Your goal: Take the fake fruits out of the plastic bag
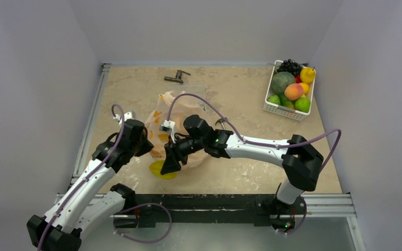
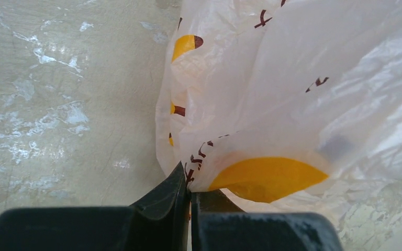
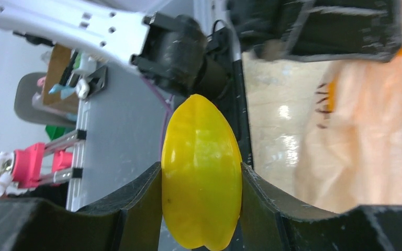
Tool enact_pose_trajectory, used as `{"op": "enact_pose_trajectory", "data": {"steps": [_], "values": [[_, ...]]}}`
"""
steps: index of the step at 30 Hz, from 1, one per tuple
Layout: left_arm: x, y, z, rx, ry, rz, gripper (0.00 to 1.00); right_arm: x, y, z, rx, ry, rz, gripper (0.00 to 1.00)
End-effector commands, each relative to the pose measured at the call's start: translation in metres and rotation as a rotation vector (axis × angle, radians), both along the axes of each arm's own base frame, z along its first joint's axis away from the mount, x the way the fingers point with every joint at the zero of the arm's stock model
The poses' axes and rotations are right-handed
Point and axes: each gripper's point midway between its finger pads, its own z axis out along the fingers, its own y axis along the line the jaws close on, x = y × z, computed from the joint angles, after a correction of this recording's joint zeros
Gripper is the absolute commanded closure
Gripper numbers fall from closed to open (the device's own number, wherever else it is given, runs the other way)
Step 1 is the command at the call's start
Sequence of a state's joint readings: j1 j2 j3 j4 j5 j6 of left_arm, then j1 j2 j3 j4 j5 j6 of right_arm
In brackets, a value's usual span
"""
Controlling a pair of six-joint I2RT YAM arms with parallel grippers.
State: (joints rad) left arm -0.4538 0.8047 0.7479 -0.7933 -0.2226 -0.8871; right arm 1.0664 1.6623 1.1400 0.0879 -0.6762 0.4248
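Slippage is the main worry in the top view. The right gripper [image 1: 168,163] holds a yellow fruit [image 1: 158,170] well above the table [image 1: 241,172] at the near edge of the plastic bag [image 1: 159,112], just outside its mouth as far as I can judge. The left gripper [image 1: 145,145] pins the bag's left side. If the right arm swings fast, the fruit could pop free and roll away. A white basket [image 1: 282,111] of other fruit sits well apart at the far right. From the left wrist, the jaws are pinched flat on a fold of the bag's thin, crinkly, translucent film, printed with yellow and brown marks; a hard pull could tear it or drag the whole bag. From the right wrist, the jaws stand half-wide, clamped on the waist of the fruit's ribbed, glossy, hard-looking body; that slick, tapered shape could squirt out. Whether more fruit remains inside is hidden.
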Motion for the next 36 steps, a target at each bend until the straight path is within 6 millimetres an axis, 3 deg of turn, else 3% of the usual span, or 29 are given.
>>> {"op": "enact_pose_trajectory", "data": {"steps": [1,7,9,12,14,16,20,25,28,30,36], "values": [[0.004,0.015,-0.005,0.053,0.018,0.085,1.00,-0.035,-0.009,0.059,0.139,-0.087,0.151,0.94],[0.014,0.040,0.000,0.139,0.012,0.213,1.00,-0.051,-0.028,0.115,0.274,-0.188,0.221,0.95],[0.015,0.049,0.007,0.165,0.003,0.237,1.00,-0.036,-0.033,0.135,0.294,-0.243,0.104,0.99],[0.014,0.059,0.017,0.196,-0.005,0.271,0.99,0.004,-0.049,0.163,0.295,-0.346,-0.132,1.00],[0.012,0.060,0.022,0.203,-0.008,0.266,0.79,0.031,-0.066,0.182,0.320,-0.382,-0.271,1.00],[0.009,0.060,0.027,0.203,-0.007,0.248,0.53,0.070,-0.089,0.192,0.297,-0.407,-0.443,1.00],[0.001,0.054,0.042,0.175,-0.030,0.174,0.33,0.163,-0.168,0.196,0.188,-0.466,-0.874,0.99],[-0.012,0.052,0.067,0.164,-0.088,0.076,0.13,0.256,-0.281,0.188,0.004,-0.550,-1.322,0.98],[-0.021,0.047,0.083,0.151,-0.135,-0.006,0.08,0.301,-0.343,0.171,-0.095,-0.563,-1.491,0.98],[-0.027,0.034,0.093,0.111,-0.165,-0.099,0.06,0.328,-0.384,0.158,-0.170,-0.574,-1.597,0.97],[-0.050,-0.008,0.111,-0.037,-0.227,-0.371,0.03,0.395,-0.484,0.112,-0.262,-0.468,-1.738,0.96]]}}
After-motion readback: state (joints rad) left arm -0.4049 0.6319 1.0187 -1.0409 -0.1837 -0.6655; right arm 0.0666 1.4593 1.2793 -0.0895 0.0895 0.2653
